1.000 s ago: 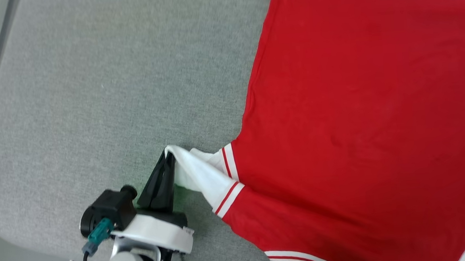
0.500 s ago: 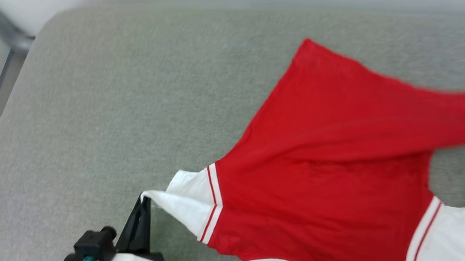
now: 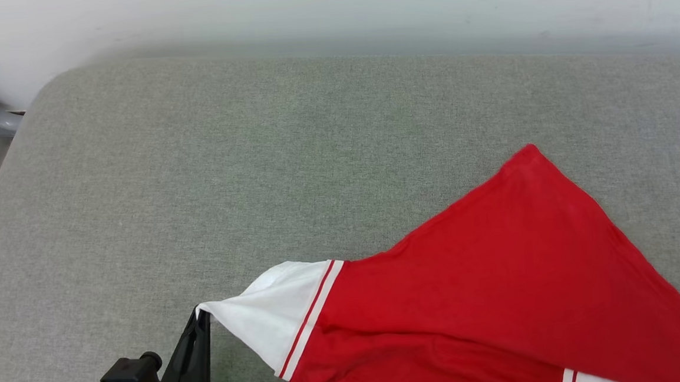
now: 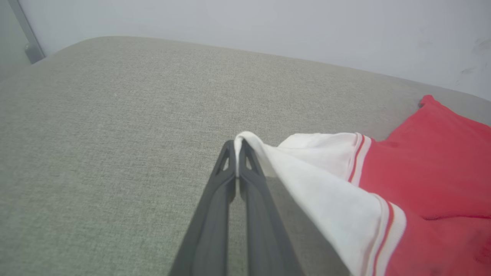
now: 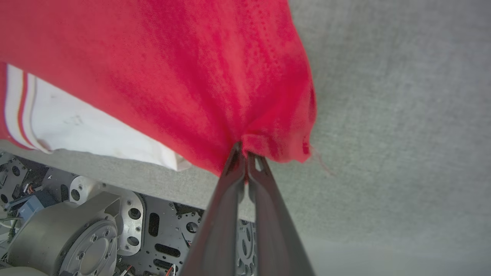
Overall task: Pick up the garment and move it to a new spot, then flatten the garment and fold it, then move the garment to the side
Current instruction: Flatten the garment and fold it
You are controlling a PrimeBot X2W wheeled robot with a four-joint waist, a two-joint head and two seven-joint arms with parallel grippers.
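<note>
Now that the garment (image 3: 498, 276) has gone from spread flat to a dragged taper on the grey surface (image 3: 196, 164), left fingers (image 3: 200, 329) clamped on its white sleeve (image 3: 271, 313) and right fingers (image 5: 241, 161) pinching red cloth, flattening or folding looks underway.

Count: 1 red fabric jersey with white striped-trim sleeves (image 3: 498, 276); 1 dark long-fingered left hand (image 4: 238, 143) plus 1 matching right hand (image 5: 245, 148); 1 grey fabric-covered desk (image 3: 196, 164).
</note>
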